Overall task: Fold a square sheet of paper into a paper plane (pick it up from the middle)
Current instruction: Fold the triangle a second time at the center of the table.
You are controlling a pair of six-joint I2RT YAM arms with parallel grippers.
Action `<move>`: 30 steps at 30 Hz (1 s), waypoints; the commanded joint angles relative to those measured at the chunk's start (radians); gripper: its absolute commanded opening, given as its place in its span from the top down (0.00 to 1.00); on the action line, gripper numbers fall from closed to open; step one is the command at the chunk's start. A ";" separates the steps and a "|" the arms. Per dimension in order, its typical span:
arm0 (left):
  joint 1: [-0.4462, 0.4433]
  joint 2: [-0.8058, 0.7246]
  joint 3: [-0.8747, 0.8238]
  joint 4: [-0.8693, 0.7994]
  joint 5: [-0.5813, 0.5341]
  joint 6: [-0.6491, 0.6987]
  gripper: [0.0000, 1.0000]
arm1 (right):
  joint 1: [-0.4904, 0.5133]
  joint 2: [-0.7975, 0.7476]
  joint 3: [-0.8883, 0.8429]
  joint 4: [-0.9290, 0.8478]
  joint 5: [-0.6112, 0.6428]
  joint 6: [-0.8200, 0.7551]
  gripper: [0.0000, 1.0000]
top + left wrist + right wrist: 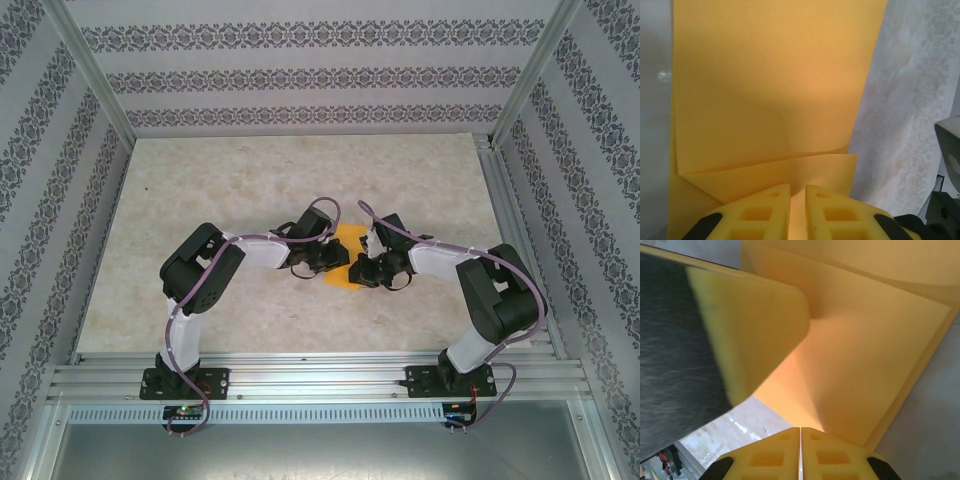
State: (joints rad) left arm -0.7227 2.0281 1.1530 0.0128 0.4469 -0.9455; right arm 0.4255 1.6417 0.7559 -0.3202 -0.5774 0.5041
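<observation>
Orange-yellow square sheet of paper (350, 260), partly folded, lies at the centre of the top view on the pale table (250, 190), between my two grippers. My left gripper (797, 212), at the bottom of its frame, is nearly closed, with a folded edge running into the narrow gap. My right gripper (800, 455) is nearly closed but opening, just over the sheet's edge. My judgement is that pulling apart whenever both pinch could tear the sheet or skew the crease.
</observation>
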 commanded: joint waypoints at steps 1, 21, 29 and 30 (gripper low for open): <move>-0.011 0.024 0.030 -0.029 -0.019 0.033 0.82 | 0.009 0.035 -0.009 0.033 0.004 -0.006 0.90; -0.011 0.034 0.053 -0.068 -0.027 0.050 0.83 | -0.009 -0.070 -0.052 0.050 -0.029 0.013 0.86; -0.011 0.039 0.044 -0.055 -0.021 0.037 0.83 | -0.020 0.046 -0.106 0.121 -0.008 0.009 0.87; -0.011 0.040 0.045 -0.055 -0.021 0.037 0.83 | -0.021 0.051 -0.107 0.127 -0.014 0.011 0.87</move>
State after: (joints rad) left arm -0.7223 2.0415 1.1851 -0.0322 0.4320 -0.9165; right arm 0.4072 1.6470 0.6807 -0.2287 -0.6292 0.5076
